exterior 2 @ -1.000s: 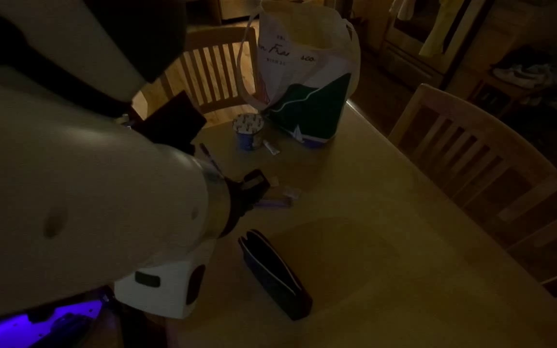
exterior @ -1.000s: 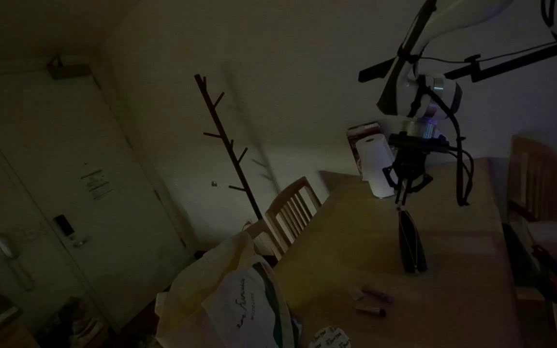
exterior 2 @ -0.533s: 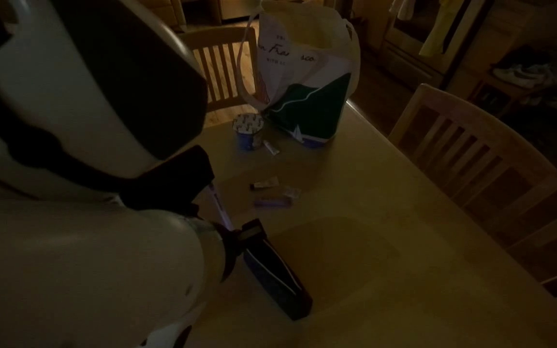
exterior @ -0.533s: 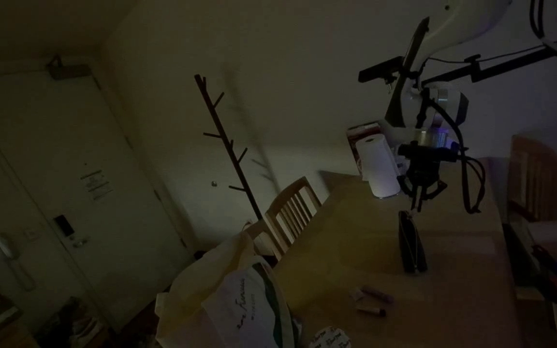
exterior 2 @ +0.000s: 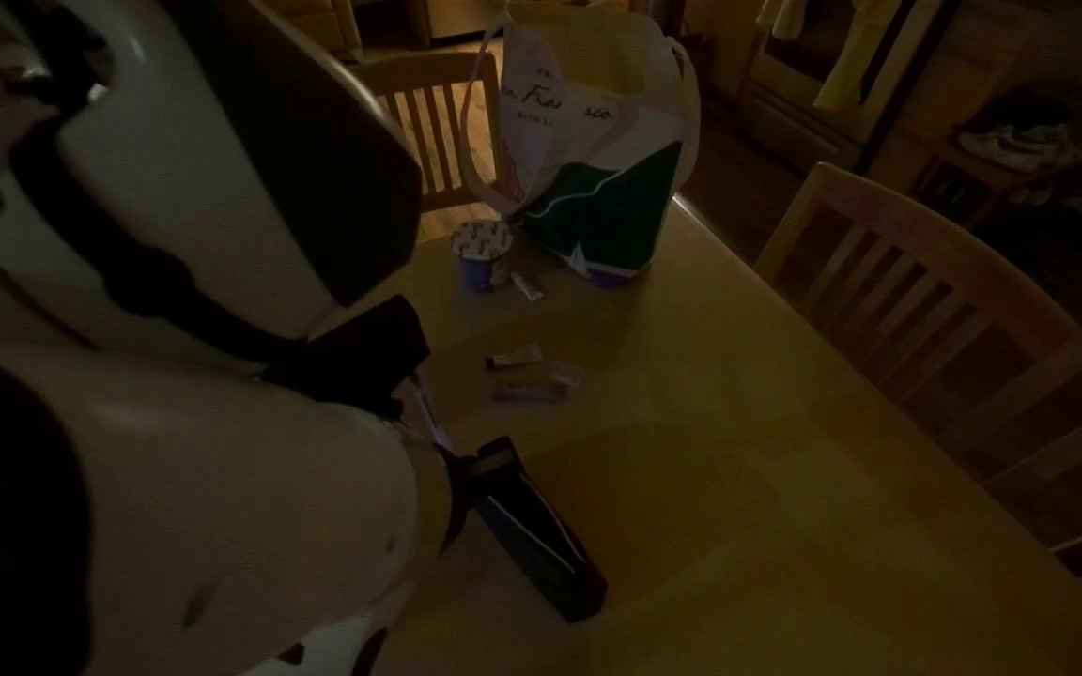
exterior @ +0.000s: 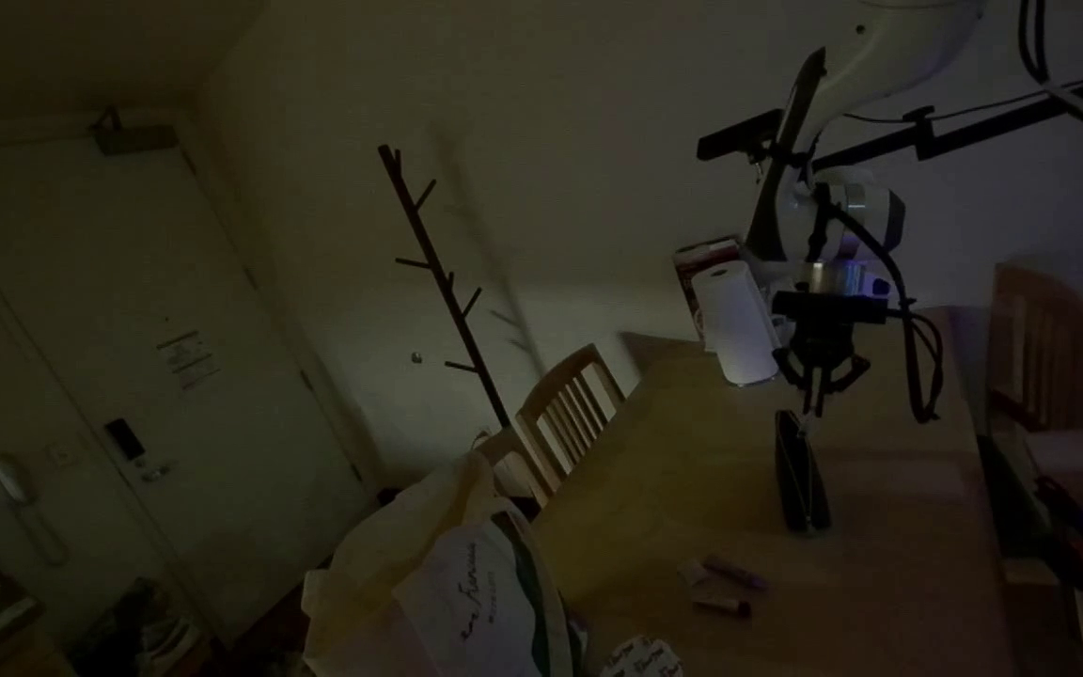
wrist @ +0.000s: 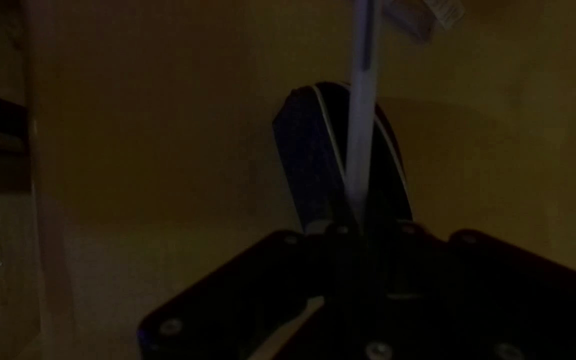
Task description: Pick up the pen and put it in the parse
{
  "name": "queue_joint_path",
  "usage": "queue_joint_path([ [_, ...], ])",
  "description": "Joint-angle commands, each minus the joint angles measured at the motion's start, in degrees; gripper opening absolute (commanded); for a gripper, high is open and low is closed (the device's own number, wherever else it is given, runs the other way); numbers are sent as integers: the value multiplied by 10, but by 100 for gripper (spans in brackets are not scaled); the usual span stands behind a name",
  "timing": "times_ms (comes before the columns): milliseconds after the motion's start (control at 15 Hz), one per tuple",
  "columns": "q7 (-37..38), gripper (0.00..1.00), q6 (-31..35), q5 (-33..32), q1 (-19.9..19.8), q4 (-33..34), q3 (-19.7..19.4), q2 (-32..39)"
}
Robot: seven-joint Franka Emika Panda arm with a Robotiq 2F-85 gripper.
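Note:
My gripper (exterior: 812,410) is shut on the pen (wrist: 361,125), a thin pale stick that points away from the fingers in the wrist view. The pen also shows in an exterior view (exterior 2: 429,415), partly hidden by the arm. The parse (exterior 2: 541,540) is a dark, narrow pouch lying on the wooden table, its zip edges spread apart. In the wrist view the parse (wrist: 304,145) lies behind the pen, which crosses over its opening and past its end. My gripper is above the near end of the parse; whether the pen touches it I cannot tell.
A small tube (exterior 2: 515,357) and a pale reddish-purple thing (exterior 2: 530,392) lie on the table (exterior 2: 738,451). A lidded tub (exterior 2: 483,258) and a large shopping bag (exterior 2: 597,169) stand beyond. A paper towel roll (exterior: 737,324) stands near the wall. Chairs (exterior 2: 926,291) line the table.
My gripper has moved with the pen to above the near end of the parse, rightward and slightly down in an exterior view. The last half second shows only a small shift. The parse stays put.

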Motion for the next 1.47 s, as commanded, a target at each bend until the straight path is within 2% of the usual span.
queue_joint_path([
  [0, 8, 3, 42, -5, 1, 23, 19, 39],
  [67, 8, 3, 48, -8, 1, 28, 22, 47],
  [133, -25, 3, 67, 19, 2, 33, 32, 68],
  [667, -142, 3, 128, 145, -10, 89, 96, 179],
  [1400, -200, 3, 182, 231, -9, 129, 117, 229],
])
